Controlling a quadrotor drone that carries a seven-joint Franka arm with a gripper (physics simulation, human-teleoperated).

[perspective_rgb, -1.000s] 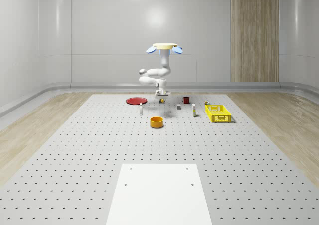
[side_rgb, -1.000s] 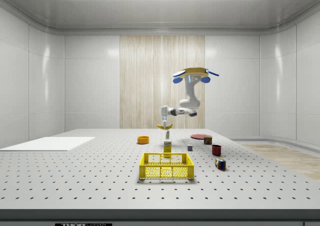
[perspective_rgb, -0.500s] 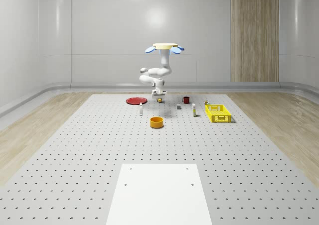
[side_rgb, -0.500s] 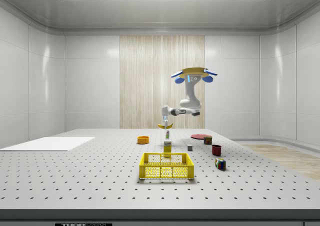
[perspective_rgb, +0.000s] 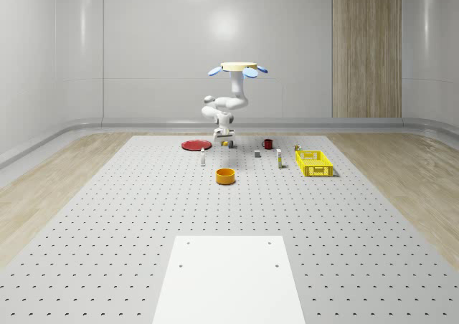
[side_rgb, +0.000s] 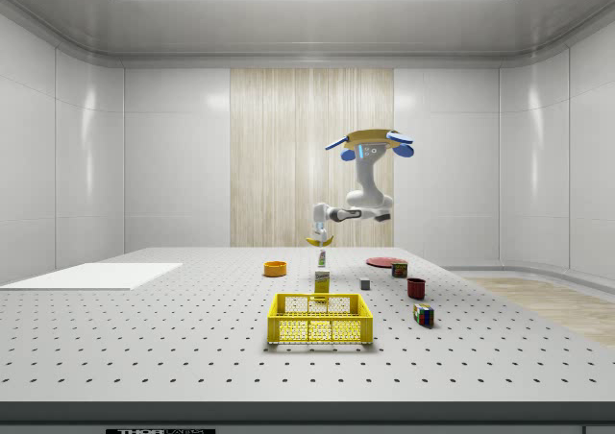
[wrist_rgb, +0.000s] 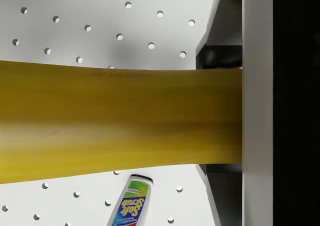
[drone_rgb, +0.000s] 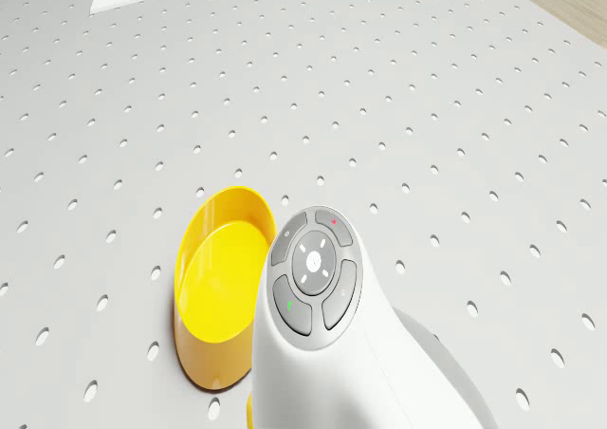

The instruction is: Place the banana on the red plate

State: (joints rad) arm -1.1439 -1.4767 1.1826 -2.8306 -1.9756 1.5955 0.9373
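In the whole-scene view the drone hovers over the far part of the worktop, just right of the red plate. Its pincer hangs above the surface, pinching the banana. In the side view the banana hangs in the air above a bottle, beyond the yellow crate. The drone view shows the arm's wrist beside an orange bowl. In the wrist view the banana lies pressed against one finger, above a Soft Scrub bottle.
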